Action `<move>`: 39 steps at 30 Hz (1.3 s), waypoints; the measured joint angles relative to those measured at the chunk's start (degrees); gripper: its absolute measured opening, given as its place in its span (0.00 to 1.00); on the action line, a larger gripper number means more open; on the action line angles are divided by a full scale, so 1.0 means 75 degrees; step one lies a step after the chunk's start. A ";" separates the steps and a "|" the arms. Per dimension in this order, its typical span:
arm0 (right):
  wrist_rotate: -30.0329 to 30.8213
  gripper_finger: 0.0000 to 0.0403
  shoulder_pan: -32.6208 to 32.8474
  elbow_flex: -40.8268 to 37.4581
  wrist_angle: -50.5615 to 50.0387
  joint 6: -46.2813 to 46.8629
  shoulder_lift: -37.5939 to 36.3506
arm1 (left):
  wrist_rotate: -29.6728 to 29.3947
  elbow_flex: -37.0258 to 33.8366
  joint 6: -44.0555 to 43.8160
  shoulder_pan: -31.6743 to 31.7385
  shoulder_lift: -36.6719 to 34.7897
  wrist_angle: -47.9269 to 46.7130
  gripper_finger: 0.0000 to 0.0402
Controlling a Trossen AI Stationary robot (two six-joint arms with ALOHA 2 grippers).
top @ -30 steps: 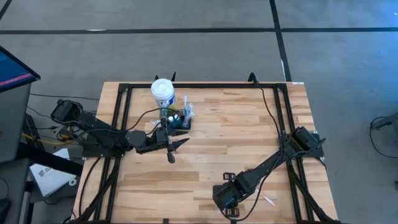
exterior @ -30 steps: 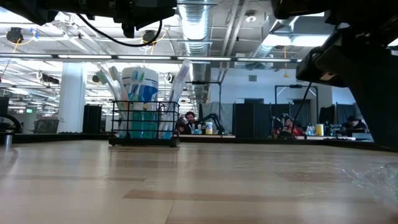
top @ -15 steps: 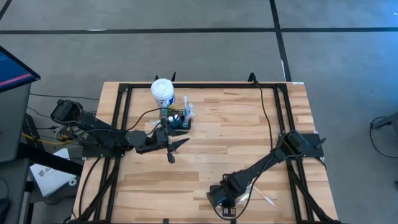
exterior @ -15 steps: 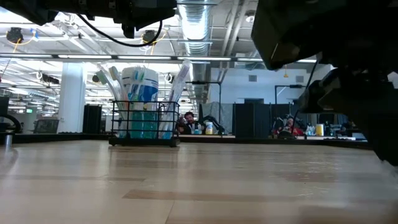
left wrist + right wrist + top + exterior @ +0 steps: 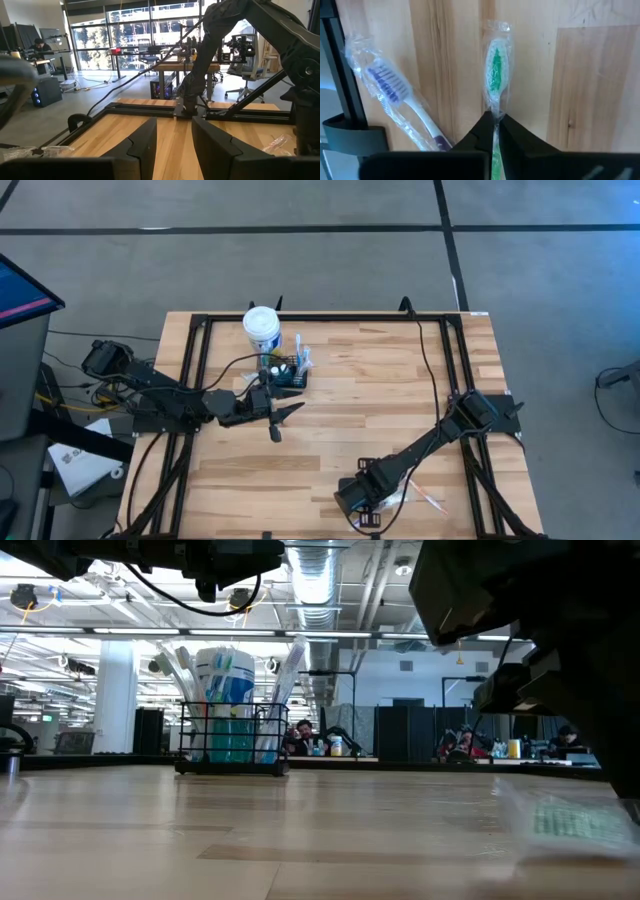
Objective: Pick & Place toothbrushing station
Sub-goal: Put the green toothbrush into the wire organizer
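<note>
Right end effector (image 5: pixel 493 121) clenched on wrapped green toothbrush (image 5: pixel 494 75), purple-bristled toothbrush (image 5: pixel 395 95) just beside.

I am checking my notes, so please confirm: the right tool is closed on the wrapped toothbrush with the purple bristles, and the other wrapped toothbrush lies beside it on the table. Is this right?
Not quite. The right wrist view shows the right tool closed on the wrapped toothbrush with the green bristles. The wrapped toothbrush with the purple bristles is the one lying beside it on the table.

Standing far-left on the table (image 5: pixel 400 390): caddy (image 5: pixel 288 373), just in front of the tub (image 5: pixel 262 330); lying near-right: two wrapped toothbrushes (image 5: pixel 495 75).
</note>
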 joint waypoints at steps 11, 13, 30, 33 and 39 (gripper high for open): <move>0.1382 0.01 -0.0034 -0.0010 -0.0269 -0.0122 -0.0137 | 0.0000 0.0000 0.0000 0.0000 0.0000 0.0000 0.29; 0.1664 0.00 -0.0094 -0.0031 -0.0485 -0.0119 -0.0287 | 0.0000 0.0000 0.0000 0.0000 0.0000 0.0000 0.29; 0.5060 0.00 -0.0201 -0.0006 -0.0658 -0.0147 -0.1863 | 0.0003 0.0000 0.0000 0.0000 0.0000 0.0000 0.29; 0.5706 0.00 -0.0243 -0.0006 -0.0689 -0.0136 -0.1871 | 0.0003 0.0000 0.0000 0.0000 0.0000 0.0000 0.29; 0.5926 0.00 -0.0583 -0.0021 -0.0651 -0.0127 -0.1871 | 0.0003 0.0000 0.0000 -0.0003 0.0000 0.0000 0.29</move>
